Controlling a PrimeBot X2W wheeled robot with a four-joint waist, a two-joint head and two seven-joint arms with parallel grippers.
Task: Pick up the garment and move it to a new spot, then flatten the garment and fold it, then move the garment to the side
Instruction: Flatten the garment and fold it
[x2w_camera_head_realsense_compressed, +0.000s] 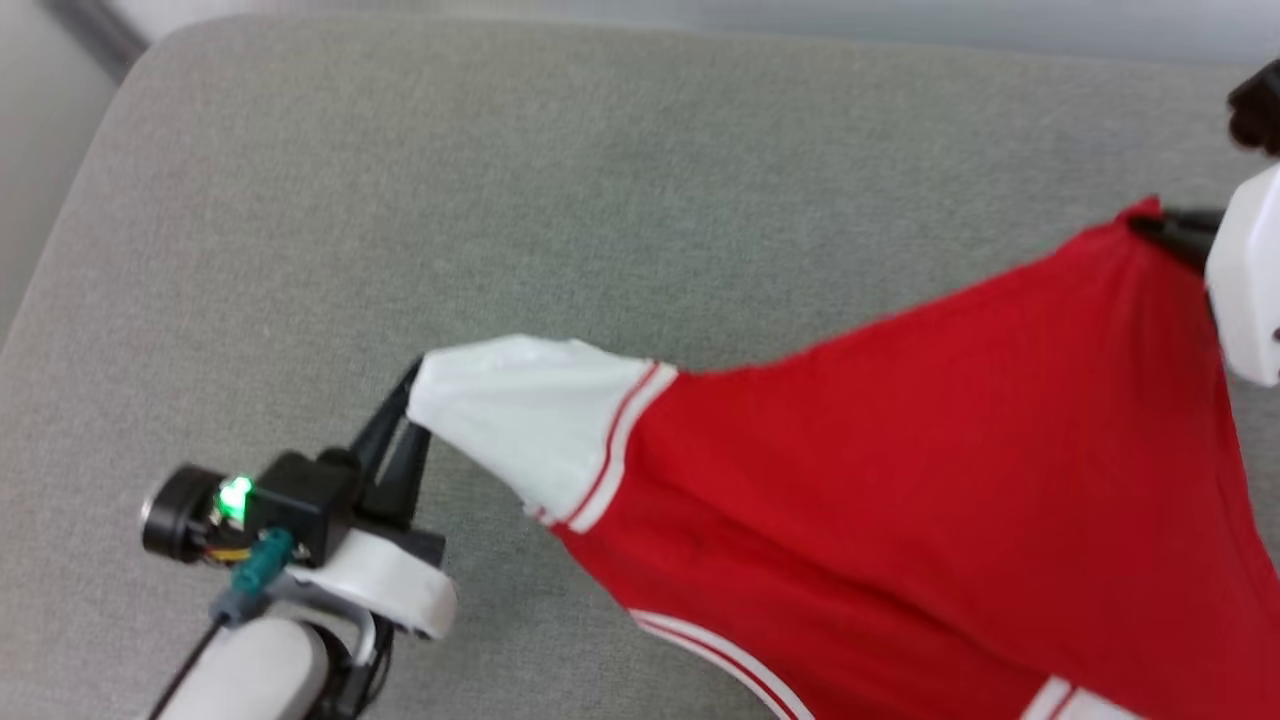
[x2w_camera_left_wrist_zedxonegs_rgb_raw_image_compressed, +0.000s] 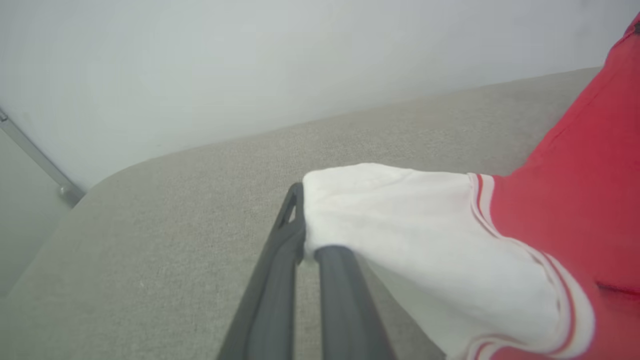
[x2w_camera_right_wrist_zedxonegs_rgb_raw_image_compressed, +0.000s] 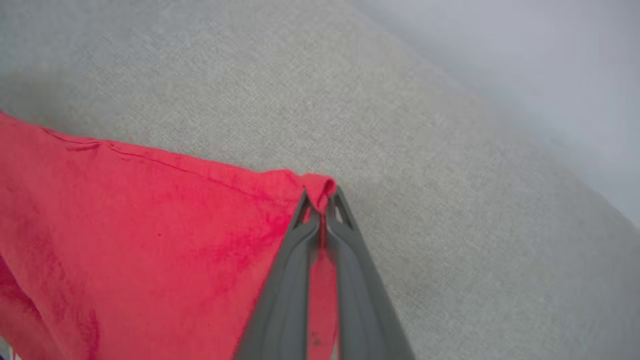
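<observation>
Garment (x2w_camera_head_realsense_compressed: 950, 450): soft matt red cloth, white sleeve. Surface (x2w_camera_head_realsense_compressed: 500, 200) underneath: grey woven fabric (coarse-ish), matt.

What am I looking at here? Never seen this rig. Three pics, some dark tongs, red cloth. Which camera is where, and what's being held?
It is a two-armed robot working over a grey padded surface. The wide picture comes from a camera on its head, looking down. The other two come from cameras on each wrist, looking along that arm's two long dark fingers.

The cloth is the garment, a red jersey shirt with white sleeves and striped trim. The left gripper is shut on the end of a white sleeve. The right gripper is shut on a red corner of the hem, at the head view's right edge. The shirt hangs stretched between the two grips, spread out over the surface.
</observation>
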